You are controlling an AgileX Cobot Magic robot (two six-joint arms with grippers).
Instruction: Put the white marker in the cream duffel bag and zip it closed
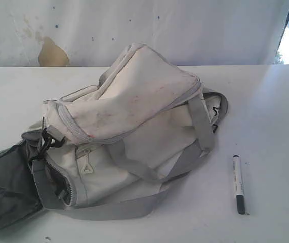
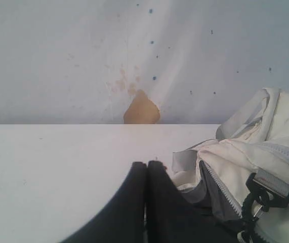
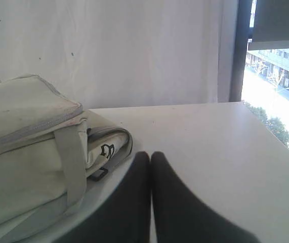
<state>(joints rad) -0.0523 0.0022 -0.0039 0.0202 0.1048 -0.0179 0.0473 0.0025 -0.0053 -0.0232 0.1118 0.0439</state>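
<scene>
The cream duffel bag (image 1: 134, 126) lies crumpled in the middle of the white table, its end unzipped with dark grey lining (image 1: 5, 182) spilling out at the near left. The white marker (image 1: 239, 183), black cap toward the front edge, lies on the table to the bag's right, apart from it. Neither arm shows in the exterior view. My left gripper (image 2: 147, 164) is shut and empty, high over the table beside the bag's open zipper (image 2: 220, 185). My right gripper (image 3: 150, 155) is shut and empty too, near the bag's strapped end (image 3: 73, 157). No marker shows in the wrist views.
A white backdrop with a brown patch (image 1: 52, 53) stands behind the table. A grey webbing strap (image 1: 114, 207) trails along the table in front of the bag. A window (image 3: 276, 96) lies past the table's right edge.
</scene>
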